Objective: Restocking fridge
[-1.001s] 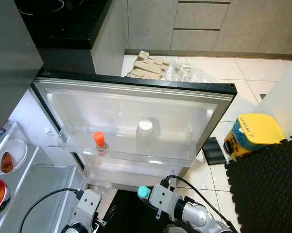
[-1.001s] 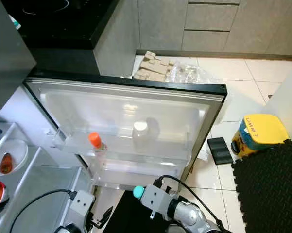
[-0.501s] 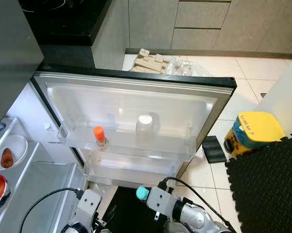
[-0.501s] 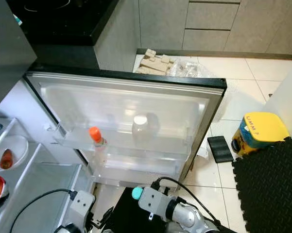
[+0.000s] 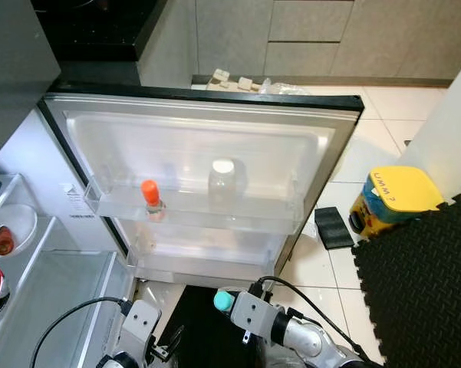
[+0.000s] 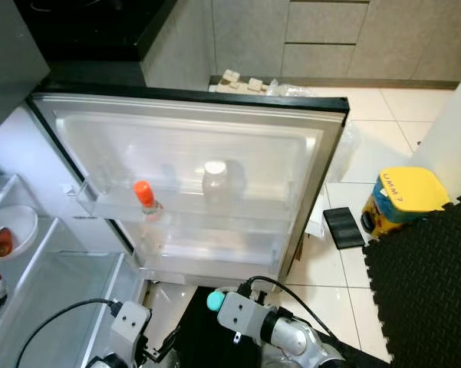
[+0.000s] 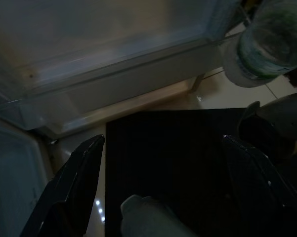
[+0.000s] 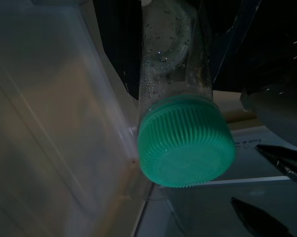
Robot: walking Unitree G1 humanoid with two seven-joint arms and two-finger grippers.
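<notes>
Bottle with a green cap (image 8: 187,143) sits in our right claw (image 8: 188,59), pinched along its clear, droplet-beaded body with the cap pointing away from the wrist. From our head we see that cap at the bottom of the scene, low in front of the open fridge door (image 5: 207,146) and just beside the silver right arm (image 5: 291,337), above the black mat (image 5: 207,322) that lies on the floor under the door. Our left claw (image 7: 158,163) hangs spread, its two black fingers (image 7: 74,182) wide apart over the same dark mat, and in its dim wrist picture the underside of the door shelves and the held bottle can be made out. Up on the door, the upper shelf (image 5: 192,218) holds a small bottle with an orange cap (image 5: 150,192) toward the hinge side and a clear jar with a white lid (image 5: 223,178) near the middle, the two standing apart and upright. To our left, the fridge interior shows a white bowl (image 5: 11,226) with something orange-red in it and another red thing at the very edge, too cut off to name. To our right, on the pale tiles, a yellow and blue box (image 5: 391,201) stands near a small dark flat thing (image 5: 334,228), with black foam matting (image 5: 422,291) beside them.
</notes>
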